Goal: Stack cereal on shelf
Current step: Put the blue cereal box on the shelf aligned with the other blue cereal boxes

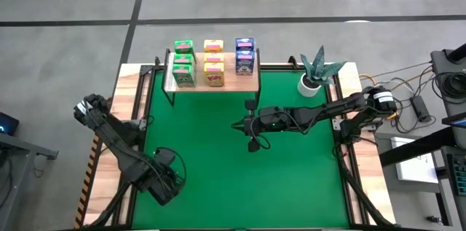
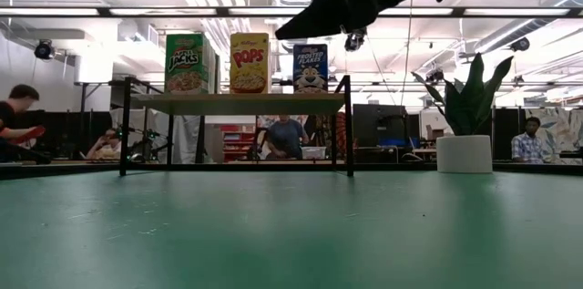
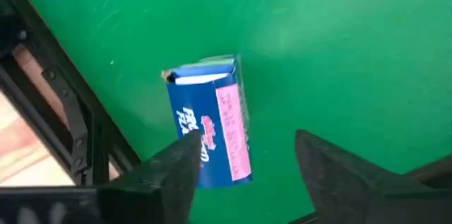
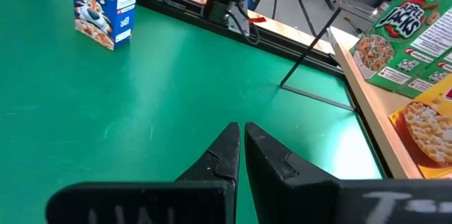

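Left wrist view: my left gripper (image 3: 244,171) is still well above the last blue box (image 3: 208,131), jaws wide, not yet gripping; closing comes next, then the shelf (image 1: 213,83). Right gripper (image 4: 240,155) waits shut.

My left claw (image 3: 244,174) hangs well above the near-left corner, fingers (image 3: 169,178) spread apart. My right arm reaches across mid-table, its claw (image 4: 242,155) pinched shut, raised off the surface.

Two dark, matte-black jointed arms w/ black cable bundles along links. Right arm (image 1: 313,114): silver-white collar nr base. Right gripper (image 4: 242,155): wedge-shaped black fingers. Left gripper (image 3: 244,174): same blunt black fingers.
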Robot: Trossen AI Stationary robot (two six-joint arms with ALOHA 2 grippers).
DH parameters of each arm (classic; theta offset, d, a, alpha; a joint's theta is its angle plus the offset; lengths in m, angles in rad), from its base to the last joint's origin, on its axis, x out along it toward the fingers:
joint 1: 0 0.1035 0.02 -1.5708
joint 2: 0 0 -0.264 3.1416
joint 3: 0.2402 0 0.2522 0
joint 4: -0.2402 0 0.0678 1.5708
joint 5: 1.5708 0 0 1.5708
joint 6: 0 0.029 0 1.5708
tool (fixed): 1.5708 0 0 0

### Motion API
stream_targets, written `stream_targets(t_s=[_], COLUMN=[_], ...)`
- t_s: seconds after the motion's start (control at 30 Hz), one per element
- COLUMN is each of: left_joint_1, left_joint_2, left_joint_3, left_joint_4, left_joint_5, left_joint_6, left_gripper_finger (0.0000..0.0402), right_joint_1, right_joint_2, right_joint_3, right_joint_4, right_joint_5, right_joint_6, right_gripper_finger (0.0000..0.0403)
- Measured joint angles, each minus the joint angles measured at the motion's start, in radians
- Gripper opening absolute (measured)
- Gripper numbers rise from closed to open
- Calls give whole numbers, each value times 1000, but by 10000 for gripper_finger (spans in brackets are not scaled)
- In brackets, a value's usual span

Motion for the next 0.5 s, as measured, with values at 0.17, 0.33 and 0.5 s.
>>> stream_targets(t_s=[0.17, 0.33, 0.5], left_joint_1=[-6, -15, -24], left_joint_2=[27, 50, 71], left_joint_3=[-4, -4, -5], left_joint_4=[-21, -61, -69], left_joint_5=[11, 11, 11], left_joint_6=[-6, -14, -18], left_gripper_finger=[251, 256, 247], right_joint_1=[5, 5, 6], right_joint_2=[0, 0, 0], right_joint_3=[0, 0, -4], right_joint_4=[0, -1, -2], right_joint_5=[0, 0, 0], right_joint_6=[-2, -2, -2], right_gripper_finger=[13, 13, 13])
